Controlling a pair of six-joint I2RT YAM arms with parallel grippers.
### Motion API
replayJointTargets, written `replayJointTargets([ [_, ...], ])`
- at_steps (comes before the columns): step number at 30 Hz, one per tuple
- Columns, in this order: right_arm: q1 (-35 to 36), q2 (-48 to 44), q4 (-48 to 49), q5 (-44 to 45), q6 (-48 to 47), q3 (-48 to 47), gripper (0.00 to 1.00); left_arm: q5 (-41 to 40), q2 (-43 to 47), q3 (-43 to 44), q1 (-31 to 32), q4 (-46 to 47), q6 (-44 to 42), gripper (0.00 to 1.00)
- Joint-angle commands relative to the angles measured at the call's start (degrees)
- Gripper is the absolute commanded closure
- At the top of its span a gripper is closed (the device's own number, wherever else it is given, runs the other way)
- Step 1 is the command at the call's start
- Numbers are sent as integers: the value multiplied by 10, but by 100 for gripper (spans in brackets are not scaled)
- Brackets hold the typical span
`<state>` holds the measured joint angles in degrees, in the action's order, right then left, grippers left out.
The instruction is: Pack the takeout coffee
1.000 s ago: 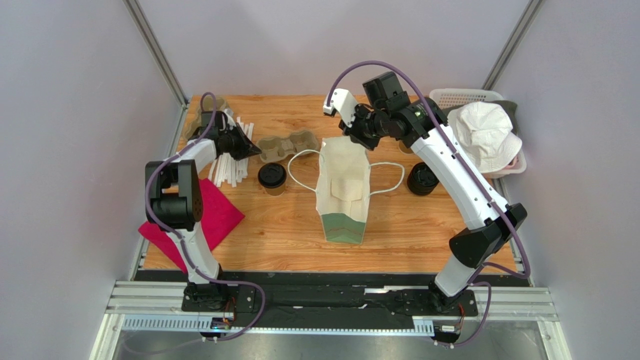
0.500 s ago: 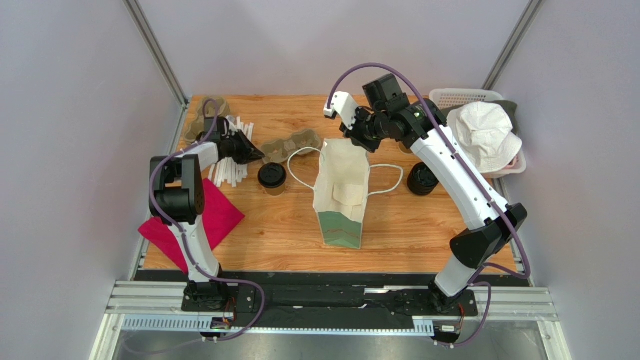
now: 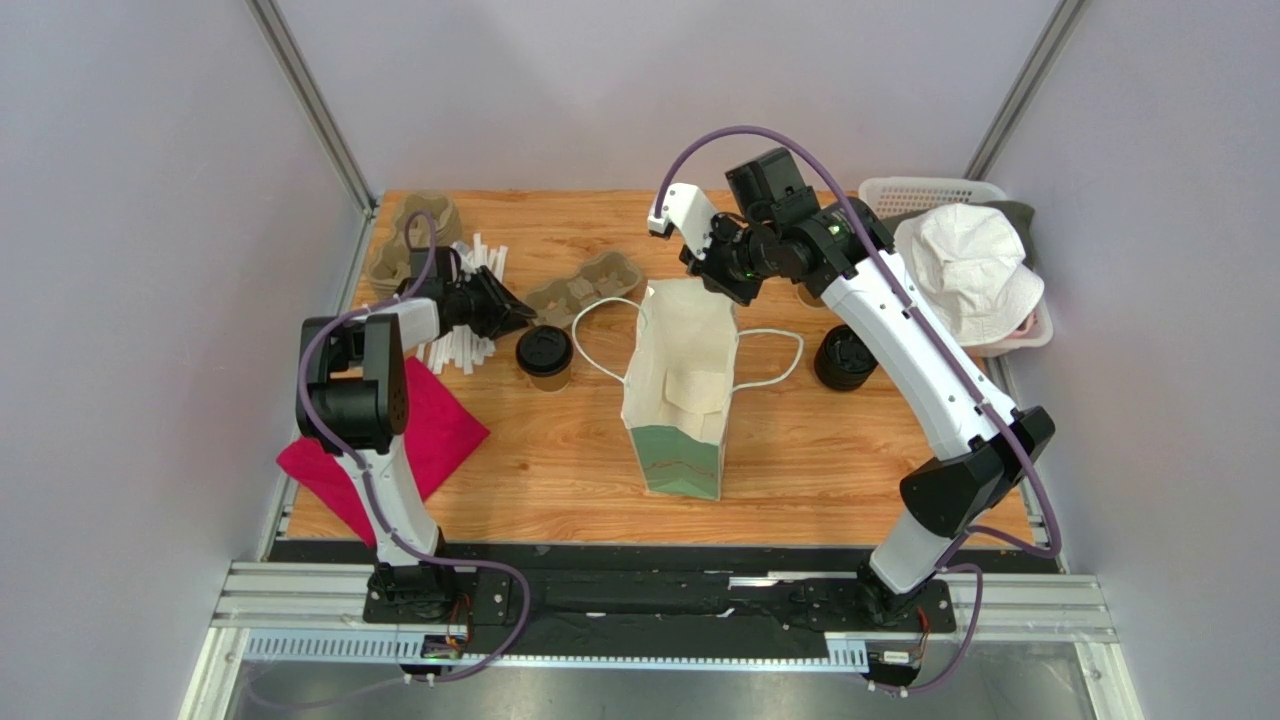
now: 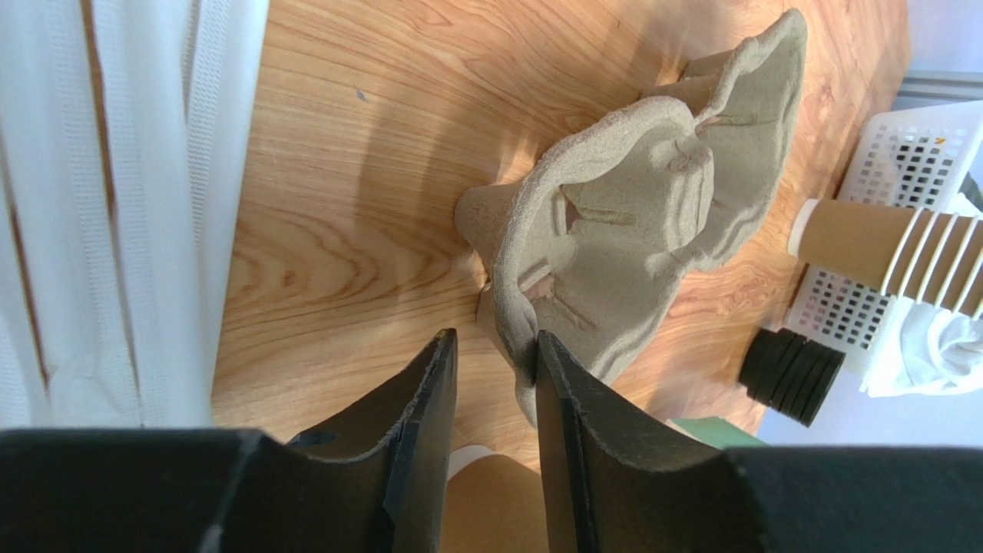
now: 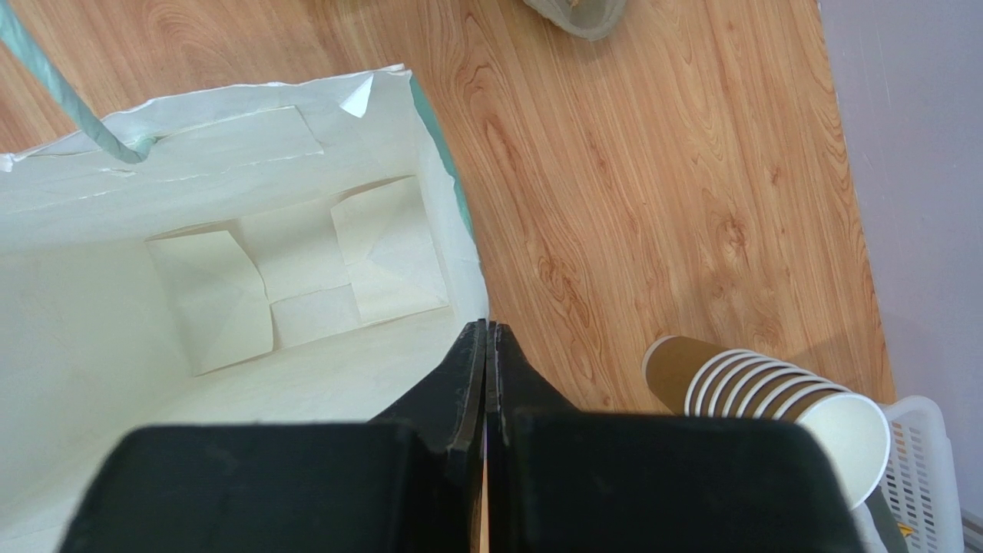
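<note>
Takeout coffee (image 3: 543,354) beside paper bag (image 3: 679,393), cup carrier (image 3: 583,284) just behind

Left gripper (image 3: 516,312) dipped and slid nearer, toward the coffee (image 3: 543,354); its jaws went from shut to slightly parted. Bag (image 3: 679,390), pinched by right gripper (image 3: 720,276), swung: base drifted left.

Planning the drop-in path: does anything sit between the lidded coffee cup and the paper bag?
Nothing solid. Only a cord handle loops in the air between the takeout coffee and the paper bag, whose far rim the right gripper pinches.
</note>
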<state>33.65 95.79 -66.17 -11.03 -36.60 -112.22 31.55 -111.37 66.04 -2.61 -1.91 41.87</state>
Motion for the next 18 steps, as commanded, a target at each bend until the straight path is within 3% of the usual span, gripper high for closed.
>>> replayJointTargets([
  [1, -3, -16, 10, -5, 14, -8, 100, 8, 31, -21, 8, 56, 20, 60],
  [8, -2, -17, 9, -7, 15, -2, 100, 2, 16, -20, 13, 82, 35, 59],
  [10, -2, -17, 9, -6, 15, -3, 100, 1, 12, -15, 14, 86, 36, 62],
  [18, -10, -21, 10, 0, 19, -2, 100, 18, -5, 28, 14, 64, 27, 98],
])
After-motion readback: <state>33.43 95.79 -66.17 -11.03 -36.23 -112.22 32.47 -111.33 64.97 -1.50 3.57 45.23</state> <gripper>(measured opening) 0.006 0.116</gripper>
